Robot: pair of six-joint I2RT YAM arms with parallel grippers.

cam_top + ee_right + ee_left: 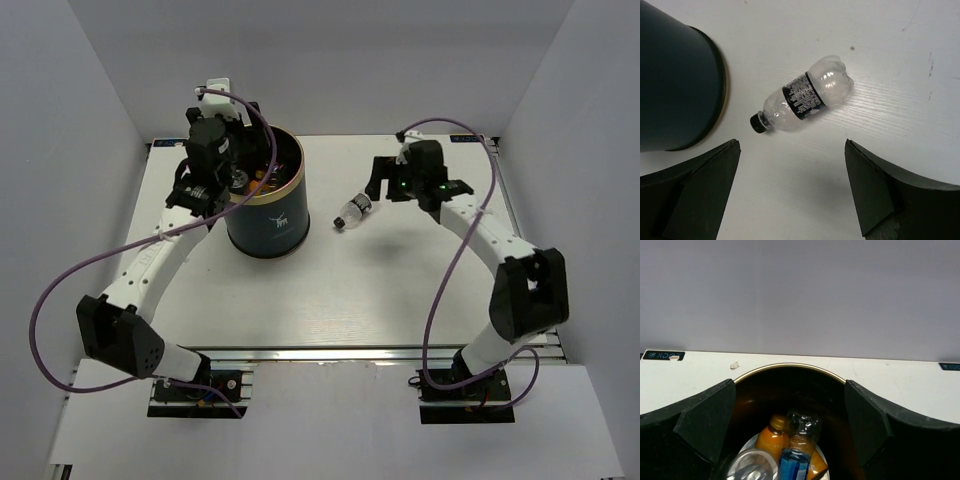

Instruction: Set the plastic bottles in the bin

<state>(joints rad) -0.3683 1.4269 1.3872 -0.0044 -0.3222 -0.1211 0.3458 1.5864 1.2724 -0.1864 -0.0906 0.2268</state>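
Observation:
The bin (266,212), dark navy with a gold rim, stands at the table's left centre. My left gripper (232,178) hangs over its left rim, open and holding nothing. In the left wrist view the gripper (790,415) looks down past the gold rim (790,365) onto an orange bottle (771,439), a clear crinkled bottle with a blue label (798,450) and another clear bottle (751,467) inside. A small clear bottle with a dark label (352,211) (805,97) lies on its side right of the bin. My right gripper (385,188) (792,175) hovers open just short of it, not touching.
The bin's dark wall (675,80) is close to the left of the lying bottle's black cap (758,122). White walls enclose the table on three sides. Purple cables loop from both arms.

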